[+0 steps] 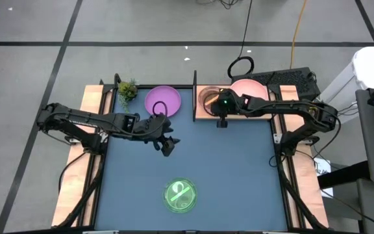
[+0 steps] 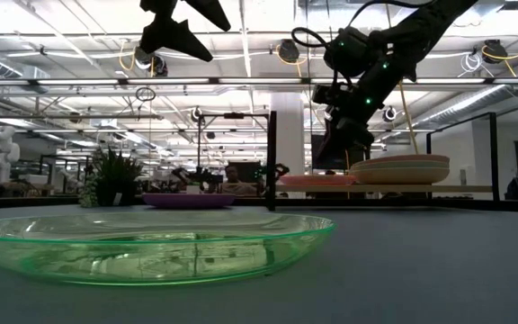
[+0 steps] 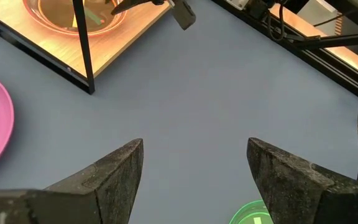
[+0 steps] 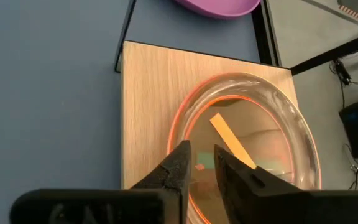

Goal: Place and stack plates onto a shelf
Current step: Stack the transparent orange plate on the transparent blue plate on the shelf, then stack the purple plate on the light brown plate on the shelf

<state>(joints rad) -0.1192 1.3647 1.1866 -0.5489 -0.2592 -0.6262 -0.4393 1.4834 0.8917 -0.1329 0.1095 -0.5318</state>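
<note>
1. I count four round plastic plates: a purple opaque plate [image 1: 162, 101] and a green translucent plate [image 1: 180, 195] on the blue table [image 1: 239, 175], and two on the flat light-wood shelf [image 1: 203, 114].
2. The shelf holds a pink opaque plate [image 1: 249, 89] and an orange-brown translucent plate [image 4: 247, 149] with stick-like pieces inside.
3. The right claw [image 4: 201, 163], almost pressed together, is just over the orange-brown plate.
4. The left claw [image 3: 194, 162] hangs spread over the table.

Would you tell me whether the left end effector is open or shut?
Open: the left end effector shows a wide gap between its fingers, with bare blue table visible through it.

both arms are dark and jointed; the right pincer [image 1: 222, 121] carries small green lights (its black cable loops overhead), and the left pincer [image 3: 194, 171] has rough-textured wedge fingers [image 3: 114, 171].
</note>
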